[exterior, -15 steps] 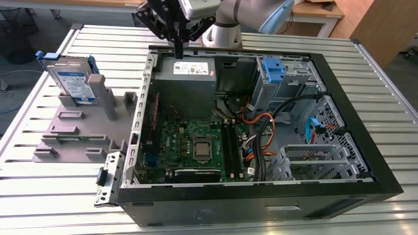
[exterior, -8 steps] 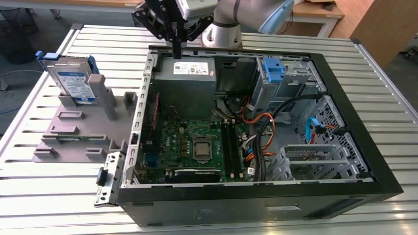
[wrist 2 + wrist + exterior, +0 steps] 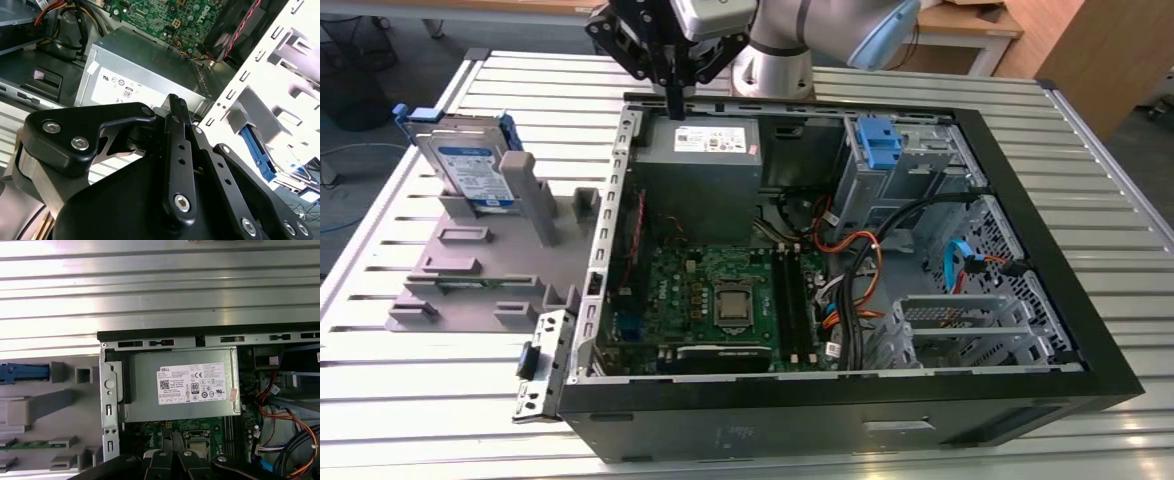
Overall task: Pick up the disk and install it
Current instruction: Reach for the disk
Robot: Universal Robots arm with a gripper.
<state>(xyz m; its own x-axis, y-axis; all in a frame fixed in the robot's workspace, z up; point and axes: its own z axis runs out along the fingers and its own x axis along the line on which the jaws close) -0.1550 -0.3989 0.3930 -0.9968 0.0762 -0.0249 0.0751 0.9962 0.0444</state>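
The disk (image 3: 464, 163), a silver drive with a white-and-blue label in a blue carrier, stands upright in the grey fixture (image 3: 474, 270) on the exterior view's left, outside the computer case. Its blue carrier edge (image 3: 22, 372) shows in the first wrist view. My gripper (image 3: 675, 100) hangs over the far edge of the case, just above the grey power-supply box (image 3: 700, 145), well away from the disk. In the second wrist view the black fingers (image 3: 176, 107) are pressed together with nothing between them.
The open computer case (image 3: 854, 395) lies on a slatted metal table (image 3: 400, 400). Inside are the green motherboard (image 3: 720, 290), orange and black cables (image 3: 854, 250) and a drive cage with a lone blue bracket (image 3: 881, 140). The fixture has several upright grey posts.
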